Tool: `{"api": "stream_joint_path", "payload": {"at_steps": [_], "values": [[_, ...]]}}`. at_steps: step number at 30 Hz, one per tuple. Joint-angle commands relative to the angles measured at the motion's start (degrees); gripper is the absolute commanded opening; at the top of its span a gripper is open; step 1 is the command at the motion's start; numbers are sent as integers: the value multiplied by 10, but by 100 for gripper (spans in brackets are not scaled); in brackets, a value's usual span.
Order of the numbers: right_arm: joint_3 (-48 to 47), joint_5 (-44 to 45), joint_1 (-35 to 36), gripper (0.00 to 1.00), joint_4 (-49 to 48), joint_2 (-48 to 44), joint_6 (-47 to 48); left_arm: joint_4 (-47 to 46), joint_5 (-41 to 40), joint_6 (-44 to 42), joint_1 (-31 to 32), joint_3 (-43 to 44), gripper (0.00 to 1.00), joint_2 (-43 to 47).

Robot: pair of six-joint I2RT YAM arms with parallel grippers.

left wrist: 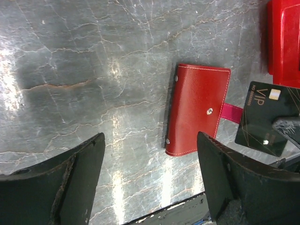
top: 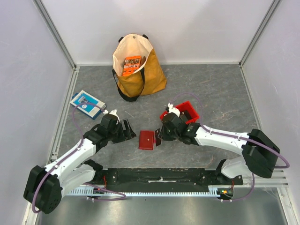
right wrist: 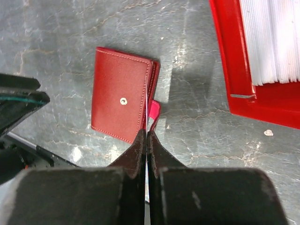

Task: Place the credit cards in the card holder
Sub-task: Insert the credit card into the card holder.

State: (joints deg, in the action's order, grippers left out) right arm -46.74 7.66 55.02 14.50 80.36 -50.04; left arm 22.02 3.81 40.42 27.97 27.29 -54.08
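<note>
The small flat red folding wallet [top: 146,139] lies closed on the grey marbled tabletop [top: 211,89] between the arms. The left gripper [top: 127,131] hovers beside it, jaws spread wide. The right gripper [right wrist: 146,140] pinches a thin dark grey VIP-marked card [left wrist: 265,117] edge-on by the wallet's pink tab [left wrist: 232,111], possibly touching it.

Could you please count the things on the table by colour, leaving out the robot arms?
Red: 2 (card holder, bin)
Black: 1 (card)
Yellow: 1 (bag)
Orange: 1 (packet in the bag)
Blue and white: 1 (box)
White: 1 (ribbed thing in the bin)
Total: 7
</note>
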Motion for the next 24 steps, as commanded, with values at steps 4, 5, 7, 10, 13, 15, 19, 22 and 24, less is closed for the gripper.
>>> {"api": "stream_joint_path", "payload": {"at_steps": [4,5,7,10,13,15,19,22,24], "values": [[28,29,4,0,-100,12,-79,-58,60,-4,-2,-1,65,-28],[30,25,3,0,-108,20,-83,-63,63,-5,-3,-2,49,-33],[35,24,3,0,-123,32,-89,-70,65,-4,-3,-9,26,-34],[42,29,3,0,-128,38,-94,-77,68,-1,-3,-14,9,-35],[49,32,3,0,-129,31,-92,-87,78,-2,-1,-18,2,-43],[58,33,3,0,-139,21,-90,-97,83,-2,-3,-20,2,-51],[67,33,3,0,-140,18,-90,-119,95,-2,-2,-21,2,-69],[75,34,3,0,-141,20,-95,-128,102,-4,-2,-17,2,-90],[79,35,3,0,-141,21,-95,-138,108,-4,-1,-16,2,-103]]}}
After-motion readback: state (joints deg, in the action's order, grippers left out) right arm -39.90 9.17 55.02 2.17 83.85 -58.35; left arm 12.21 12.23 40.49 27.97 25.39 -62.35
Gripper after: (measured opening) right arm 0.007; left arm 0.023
